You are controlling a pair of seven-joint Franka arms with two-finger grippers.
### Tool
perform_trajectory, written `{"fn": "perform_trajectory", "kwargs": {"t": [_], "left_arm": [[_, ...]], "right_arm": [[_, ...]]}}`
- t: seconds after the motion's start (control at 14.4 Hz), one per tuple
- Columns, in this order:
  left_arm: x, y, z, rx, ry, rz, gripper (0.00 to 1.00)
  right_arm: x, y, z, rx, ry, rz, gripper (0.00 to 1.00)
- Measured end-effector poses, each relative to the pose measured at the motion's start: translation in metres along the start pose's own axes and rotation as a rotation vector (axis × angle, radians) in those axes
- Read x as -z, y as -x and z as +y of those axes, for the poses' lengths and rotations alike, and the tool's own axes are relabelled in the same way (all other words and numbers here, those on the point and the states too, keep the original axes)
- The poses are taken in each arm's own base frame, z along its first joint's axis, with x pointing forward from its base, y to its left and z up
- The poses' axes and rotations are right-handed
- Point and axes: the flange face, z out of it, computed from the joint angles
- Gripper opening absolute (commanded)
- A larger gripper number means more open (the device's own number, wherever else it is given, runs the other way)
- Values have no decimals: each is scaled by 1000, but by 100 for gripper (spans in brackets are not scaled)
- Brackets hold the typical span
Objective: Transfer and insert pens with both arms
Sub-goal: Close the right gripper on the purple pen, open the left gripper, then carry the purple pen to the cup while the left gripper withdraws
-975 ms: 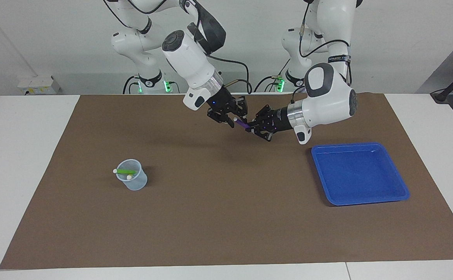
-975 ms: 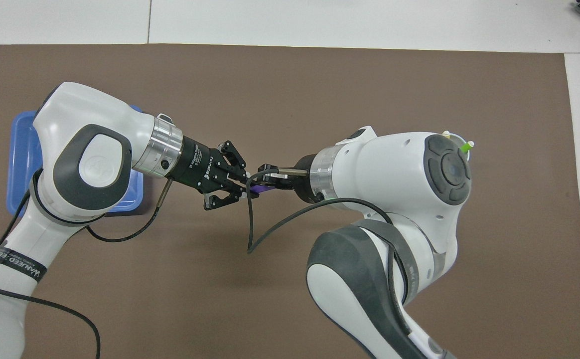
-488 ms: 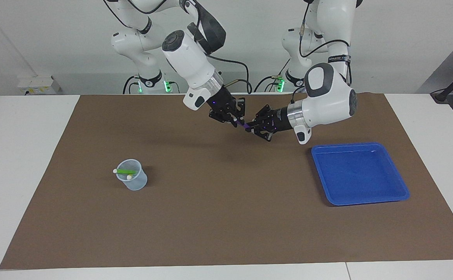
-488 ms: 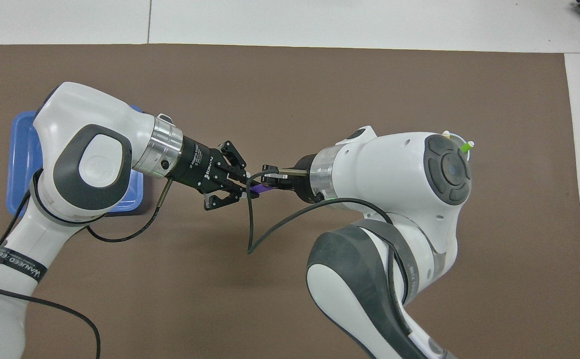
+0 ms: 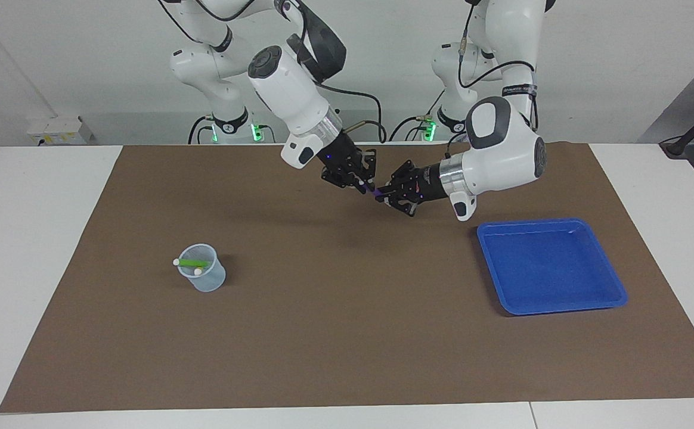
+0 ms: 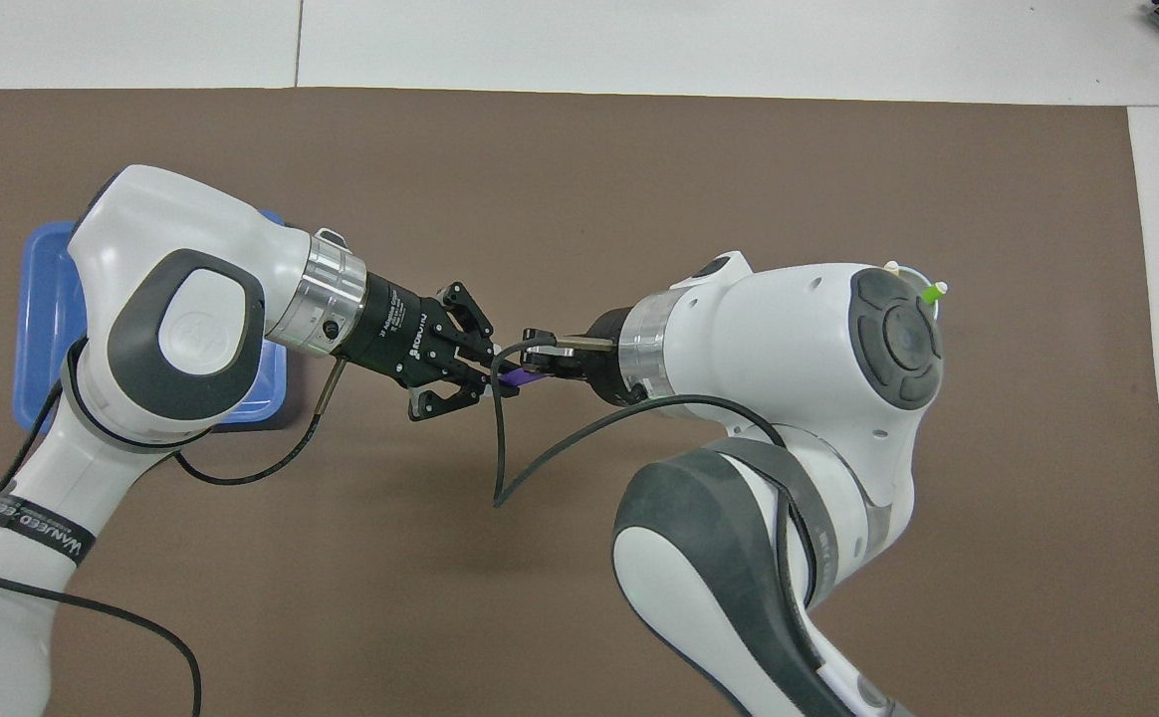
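- thin purple pen [image 5: 372, 191], short stick, tilted, in the air over the brown mat
- thin bright green pen [image 5: 192, 263], whitish tip, leaning in the clear plastic cup [image 5: 206, 285]
- second whitish tip [image 5: 198, 271] beside it in the cup, colour hidden

a white table [image 5: 37, 250] under a brown mat [image 5: 347, 333] stands against a plain white wall [image 5: 73, 53], a small white box [image 5: 59, 130] at its edge.

The right hand [image 5: 363, 187] has closed on the purple pen [image 5: 373, 192].
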Motion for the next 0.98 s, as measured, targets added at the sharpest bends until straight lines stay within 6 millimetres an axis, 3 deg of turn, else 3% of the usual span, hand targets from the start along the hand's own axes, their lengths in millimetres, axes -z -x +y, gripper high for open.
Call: {"fn": "perform_trajectory", "kwargs": {"t": [0.21,0.42,0.63,0.98], "left_arm": [[1,2,-1,-3,3,0,100],[4,1,-2,-9,3,15,100],[13,2,-5,-70,-13,145,100],[42,9,-14,-357,-106,374,100]], "right_arm": [[3,-5,4,-6,0,10,0],[13,-20,21,12,26,35,0],[26,-35,39,82,103,48,0],[57,-70,94,276,232,54,0]]}}
